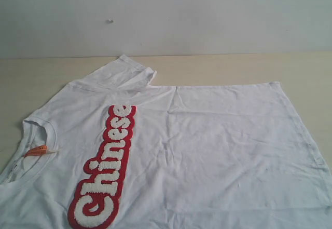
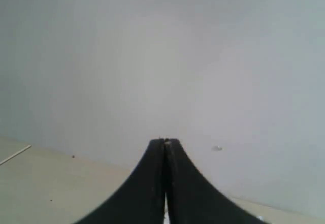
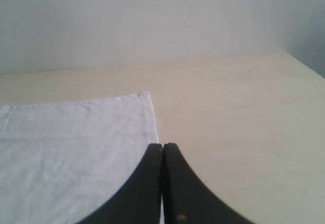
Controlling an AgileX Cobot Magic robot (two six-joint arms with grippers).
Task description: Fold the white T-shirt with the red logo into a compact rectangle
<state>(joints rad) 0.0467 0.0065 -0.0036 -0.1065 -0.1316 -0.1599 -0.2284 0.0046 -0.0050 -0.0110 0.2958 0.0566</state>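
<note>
Left gripper (image 2: 165,141) and right gripper (image 3: 162,145) both clenched, empty. White T-shirt (image 1: 207,146) lay spread face-up on bench (image 1: 233,68), collar (image 1: 39,121) toward left edge, hem (image 1: 303,135) toward right, red logo (image 1: 106,172) showing. Judged light, limp cotton; fuzzy logo stiffer. Best pinched at hem corners and shoulders.

Puffy white letters reading "Chinese" run along a red logo (image 1: 105,168) on the chest of a white T-shirt (image 1: 218,151). An orange neck tag (image 1: 37,150) may carry print, too small to read.

Bare tabletop (image 1: 233,68) beyond white T-shirt (image 1: 218,146)
</note>
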